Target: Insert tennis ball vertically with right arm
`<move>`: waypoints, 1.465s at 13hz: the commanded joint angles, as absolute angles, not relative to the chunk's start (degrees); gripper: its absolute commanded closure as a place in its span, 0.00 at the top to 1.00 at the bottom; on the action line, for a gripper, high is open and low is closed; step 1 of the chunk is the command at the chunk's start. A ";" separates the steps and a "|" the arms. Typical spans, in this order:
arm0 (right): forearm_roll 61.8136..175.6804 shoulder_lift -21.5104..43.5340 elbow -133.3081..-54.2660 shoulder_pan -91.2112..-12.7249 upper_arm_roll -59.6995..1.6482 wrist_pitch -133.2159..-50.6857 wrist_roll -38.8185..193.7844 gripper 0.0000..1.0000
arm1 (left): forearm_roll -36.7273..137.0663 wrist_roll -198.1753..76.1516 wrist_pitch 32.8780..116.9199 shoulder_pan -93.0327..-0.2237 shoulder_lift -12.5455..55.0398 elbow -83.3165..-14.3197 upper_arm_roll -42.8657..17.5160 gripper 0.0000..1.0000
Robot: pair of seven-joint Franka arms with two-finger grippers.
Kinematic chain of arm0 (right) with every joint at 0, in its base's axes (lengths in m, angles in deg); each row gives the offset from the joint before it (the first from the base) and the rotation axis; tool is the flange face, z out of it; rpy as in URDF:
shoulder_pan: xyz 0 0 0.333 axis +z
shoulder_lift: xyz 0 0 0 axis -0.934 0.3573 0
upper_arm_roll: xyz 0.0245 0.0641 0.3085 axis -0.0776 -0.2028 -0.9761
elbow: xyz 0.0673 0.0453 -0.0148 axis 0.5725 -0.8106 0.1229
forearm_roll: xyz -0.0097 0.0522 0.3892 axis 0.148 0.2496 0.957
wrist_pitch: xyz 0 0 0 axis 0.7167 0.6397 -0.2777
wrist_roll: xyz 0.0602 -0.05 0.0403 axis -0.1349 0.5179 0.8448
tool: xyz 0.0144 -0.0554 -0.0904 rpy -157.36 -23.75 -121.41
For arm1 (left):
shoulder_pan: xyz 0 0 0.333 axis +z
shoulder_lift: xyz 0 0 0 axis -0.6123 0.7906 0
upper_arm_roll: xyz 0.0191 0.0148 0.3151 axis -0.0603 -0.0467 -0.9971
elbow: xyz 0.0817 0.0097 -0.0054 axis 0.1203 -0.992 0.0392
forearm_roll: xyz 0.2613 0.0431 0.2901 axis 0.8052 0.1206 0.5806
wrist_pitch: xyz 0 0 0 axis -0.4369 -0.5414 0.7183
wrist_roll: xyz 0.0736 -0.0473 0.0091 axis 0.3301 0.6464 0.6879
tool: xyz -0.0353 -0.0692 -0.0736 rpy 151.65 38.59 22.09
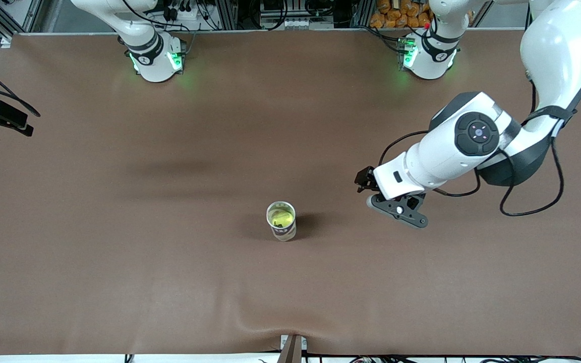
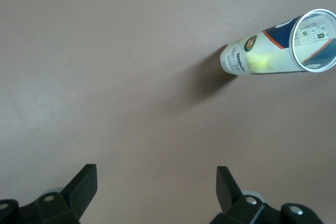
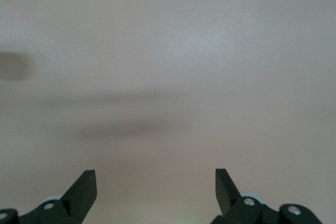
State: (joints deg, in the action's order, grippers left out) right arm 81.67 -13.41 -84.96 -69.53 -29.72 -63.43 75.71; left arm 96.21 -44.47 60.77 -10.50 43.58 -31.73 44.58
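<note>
the tennis ball is seen already inside the upright tube, which could be toppled by the open, empty left tool hanging near it, while the right tool, also open and empty, is held over bare surface.

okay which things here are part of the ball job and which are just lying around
Job: clear tube standing upright; yellow tennis ball already inside it; left end effector, open, empty.
Just there: right end effector, open over bare table; brown table cover.

Right gripper partly out of front view, arm cut off above base; tube label text unreadable, rim clipped by edge.
</note>
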 commanded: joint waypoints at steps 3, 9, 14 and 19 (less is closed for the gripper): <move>81.81 -13.68 -85.38 -69.77 -29.99 -63.61 75.79 1.00 | 95.90 -43.56 50.65 -8.49 42.03 -26.98 47.04 1.00; 81.81 -13.77 -85.38 -70.38 -29.99 -63.52 75.79 1.00 | 96.25 -43.56 49.41 -7.70 40.54 -25.13 46.96 1.00; 81.81 -14.03 -84.94 -72.93 -29.82 -63.69 75.88 1.00 | 96.60 -45.04 49.41 -7.34 37.65 -24.96 44.60 1.00; 81.73 -13.95 -86.35 -74.34 -29.73 -63.69 75.88 1.00 | 76.96 -50.21 49.84 -19.89 20.18 -24.87 16.78 1.00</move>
State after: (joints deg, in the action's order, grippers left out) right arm 81.67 -13.43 -85.19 -73.65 -29.19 -63.34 75.69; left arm 83.88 -46.74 50.54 -14.64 28.69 -24.65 28.03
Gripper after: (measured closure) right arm 0.000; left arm 0.000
